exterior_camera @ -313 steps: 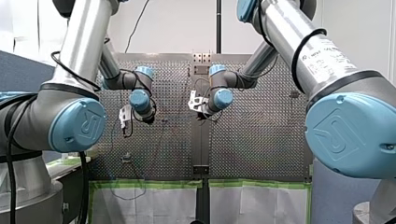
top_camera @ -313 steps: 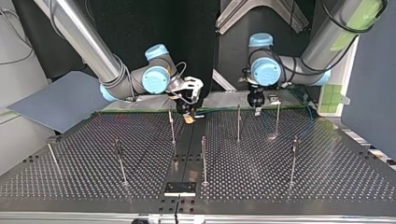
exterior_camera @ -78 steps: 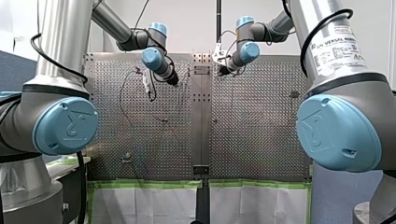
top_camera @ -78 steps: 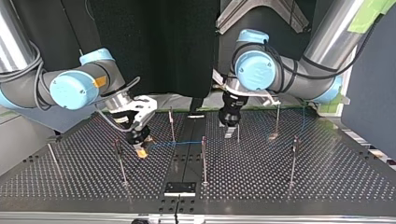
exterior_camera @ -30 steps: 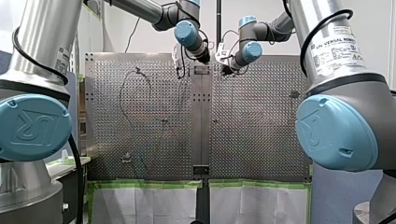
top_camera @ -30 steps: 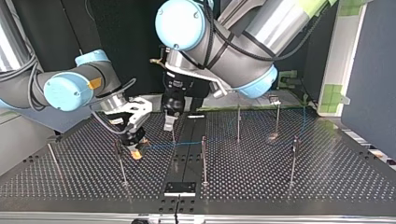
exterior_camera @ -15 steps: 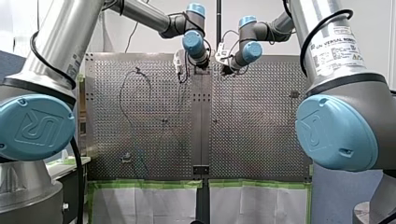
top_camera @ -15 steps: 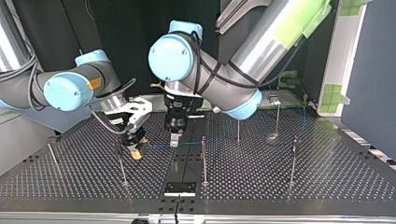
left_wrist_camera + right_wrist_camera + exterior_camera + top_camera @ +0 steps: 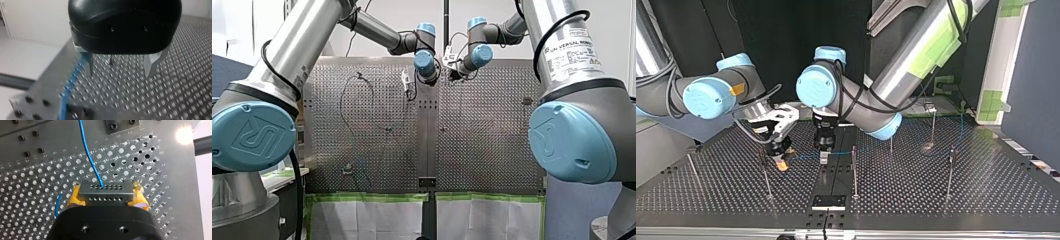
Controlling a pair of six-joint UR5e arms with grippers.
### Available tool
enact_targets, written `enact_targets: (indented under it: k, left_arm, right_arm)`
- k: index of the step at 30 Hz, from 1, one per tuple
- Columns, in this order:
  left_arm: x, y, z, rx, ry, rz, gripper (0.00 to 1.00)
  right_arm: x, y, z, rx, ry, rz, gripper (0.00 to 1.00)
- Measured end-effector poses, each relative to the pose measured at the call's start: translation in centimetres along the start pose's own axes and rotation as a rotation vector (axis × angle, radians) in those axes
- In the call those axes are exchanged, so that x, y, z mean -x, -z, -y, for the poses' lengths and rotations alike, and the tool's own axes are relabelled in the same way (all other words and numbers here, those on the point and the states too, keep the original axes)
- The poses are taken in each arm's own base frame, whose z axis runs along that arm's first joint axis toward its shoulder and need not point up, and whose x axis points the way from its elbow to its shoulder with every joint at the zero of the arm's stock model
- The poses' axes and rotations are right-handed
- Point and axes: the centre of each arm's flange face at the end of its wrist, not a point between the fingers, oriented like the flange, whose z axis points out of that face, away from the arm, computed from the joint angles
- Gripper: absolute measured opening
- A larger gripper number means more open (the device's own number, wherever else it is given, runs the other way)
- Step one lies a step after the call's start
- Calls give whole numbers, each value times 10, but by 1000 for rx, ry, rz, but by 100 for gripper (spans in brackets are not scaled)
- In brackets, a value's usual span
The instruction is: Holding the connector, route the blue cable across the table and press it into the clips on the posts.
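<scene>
My right gripper is shut with its yellow pads on the grey connector. The blue cable leaves the connector and runs ahead over the perforated plate. In the top view my right gripper hangs low at the left, and the blue cable stretches rightwards from it past the posts. My left gripper hangs just above that cable, between my right gripper and the centre post. In the left wrist view my left gripper is open with nothing between its metal fingers, and the blue cable passes close by one finger.
Several thin posts stand on the table, among them a post beside my right gripper, a post behind my left arm and a post at the top view's right. A small black plate sits at the near edge.
My left arm has swung towards the top view's left and come down over the cable beside my right gripper. My right gripper has moved towards the top view's left and near edge.
</scene>
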Motion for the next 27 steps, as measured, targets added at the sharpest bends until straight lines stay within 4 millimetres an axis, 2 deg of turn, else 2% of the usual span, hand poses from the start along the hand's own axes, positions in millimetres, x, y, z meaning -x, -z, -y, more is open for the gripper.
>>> enact_targets:
  k: [5,14,15,16,18,19,20,21,22,24,25,26,27]
  left_arm:
    - [-4,-12,-11,18,2,5,100]
    - [-4,-14,-14,25,8,8,100]
    - [-4,-14,-14,27,8,8,70]
    - [-4,-14,-13,30,8,9,70]
    - [-4,-13,-13,36,7,10,48]
    - [-4,-12,-13,41,7,11,48]
    - [-4,-12,-13,49,7,13,39]
    - [-4,-11,-13,55,7,14,25]
    - [-3,-11,-13,62,7,17,25]
    - [-3,-11,-14,75,7,22,7]
    - [-2,-11,-14,79,8,24,7]
    - [-2,-10,-14,82,8,26,0]
    - [-2,-10,-14,83,9,27,0]
  right_arm:
    - [0,0,1,-1,0,0,0]
    - [0,0,1,-1,-1,0,0]
    - [0,0,1,-1,-1,1,0]
    - [0,0,1,-1,-2,1,0]
    - [0,0,1,-1,-3,1,0]
    - [0,0,1,-1,-4,1,0]
    - [0,0,1,-1,-4,2,0]
    - [1,0,1,-1,-4,2,0]
    - [1,0,1,-1,-4,2,0]
    - [1,0,1,-1,-5,2,0]
    - [1,0,1,-1,-5,2,0]
    - [1,0,1,-1,-5,2,0]
    - [1,0,1,-1,-5,2,0]
